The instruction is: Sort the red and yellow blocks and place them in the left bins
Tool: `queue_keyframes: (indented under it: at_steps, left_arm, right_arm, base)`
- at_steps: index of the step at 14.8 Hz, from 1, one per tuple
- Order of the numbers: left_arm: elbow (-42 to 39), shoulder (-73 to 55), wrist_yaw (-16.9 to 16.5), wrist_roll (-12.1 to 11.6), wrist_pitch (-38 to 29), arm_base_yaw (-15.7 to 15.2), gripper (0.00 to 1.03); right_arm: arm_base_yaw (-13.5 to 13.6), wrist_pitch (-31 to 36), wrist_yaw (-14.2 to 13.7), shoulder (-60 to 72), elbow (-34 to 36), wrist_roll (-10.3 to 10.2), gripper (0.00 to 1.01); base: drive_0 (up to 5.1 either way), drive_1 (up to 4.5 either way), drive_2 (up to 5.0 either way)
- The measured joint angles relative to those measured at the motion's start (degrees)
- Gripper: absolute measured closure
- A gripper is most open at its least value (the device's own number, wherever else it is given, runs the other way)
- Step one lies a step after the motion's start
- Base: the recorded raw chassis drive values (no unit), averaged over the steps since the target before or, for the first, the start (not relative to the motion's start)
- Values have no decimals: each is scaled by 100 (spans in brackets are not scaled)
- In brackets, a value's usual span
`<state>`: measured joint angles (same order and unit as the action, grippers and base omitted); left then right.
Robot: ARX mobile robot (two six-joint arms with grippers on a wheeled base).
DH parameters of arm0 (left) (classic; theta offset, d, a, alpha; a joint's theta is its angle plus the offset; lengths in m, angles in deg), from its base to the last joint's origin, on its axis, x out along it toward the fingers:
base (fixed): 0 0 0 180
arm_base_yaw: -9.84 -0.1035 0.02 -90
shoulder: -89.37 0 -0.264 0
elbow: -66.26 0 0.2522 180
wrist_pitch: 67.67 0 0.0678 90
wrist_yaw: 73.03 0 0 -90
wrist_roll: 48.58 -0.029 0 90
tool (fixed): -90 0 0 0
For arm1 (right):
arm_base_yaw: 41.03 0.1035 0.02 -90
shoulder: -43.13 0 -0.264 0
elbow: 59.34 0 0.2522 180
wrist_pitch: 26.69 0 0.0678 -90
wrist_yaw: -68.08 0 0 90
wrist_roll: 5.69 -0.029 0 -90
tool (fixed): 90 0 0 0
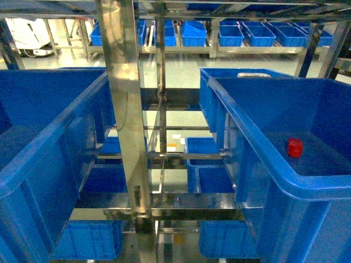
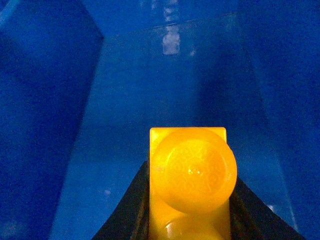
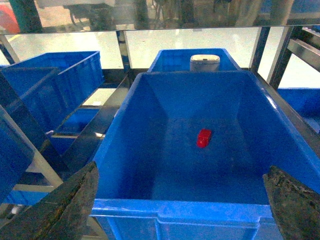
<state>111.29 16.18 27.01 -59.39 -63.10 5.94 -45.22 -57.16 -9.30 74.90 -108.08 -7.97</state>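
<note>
In the left wrist view, my left gripper is shut on the yellow block. Its studs face the camera, and a black finger shows on each side. It hangs inside a deep blue bin, above the bin's bare floor. The red block lies on the floor of the right-hand blue bin. In the right wrist view the red block is near the middle of that bin. My right gripper is open and holds nothing, over the bin's near rim. The left bin shows in the head view; neither gripper does.
A steel rack post stands between the two front bins. Lower shelves hold more blue crates, and others line the far racks. A white object sits in the crate behind the right bin.
</note>
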Motion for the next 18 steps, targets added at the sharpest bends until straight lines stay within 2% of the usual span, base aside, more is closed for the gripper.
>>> queue_keyframes:
  at_steps: [3, 7, 9, 10, 11, 12, 13, 15, 16, 18]
  left_arm:
    - [546, -1001, 114, -280, -699, -35, 76]
    - [1464, -2181, 210, -361, -798, -11, 76]
    - [2212, -2942, 205, -590, -988, 157, 76]
    - [2529, -3206, 74, -645, -966, 166, 76]
    - [2697, -3274, -57, -691, -920, 114, 71]
    - [2601, -2922, -282, -719, -671, 28, 47]
    - [2238, -2295, -481, -599, -369, -87, 27]
    - [1755, -1620, -575, -457, -170, -151, 9]
    - [1375, -1060, -732, -407, 66, -195, 3]
    - [901, 96, -1134, -299, 614, -273, 5]
  right_arm:
    - [0, -2, 0, 0, 0, 0, 3]
    - [2, -2, 0, 0, 0, 2, 3]
    - [2, -2, 0, 0, 0, 2, 3]
    - [2, 0, 0, 0, 0, 2, 3]
    - [0, -2, 0, 0, 0, 2, 3]
    - [2, -2, 2, 0, 2, 2, 3]
    - [2, -2, 0, 0, 0, 2, 3]
    - [2, -2, 0, 0, 2, 2, 3]
    - [2, -2, 0, 0, 0, 2, 3]
    - [0, 0, 0, 0, 0, 2, 3]
  base:
    - [0, 0, 0]
    - [0, 0, 0]
    - [0, 0, 0]
    - [0, 0, 0]
    - [0, 0, 0]
    - [0, 0, 0]
    - [0, 0, 0]
    - [0, 0, 0]
    - [0, 0, 0]
    - [0, 0, 0]
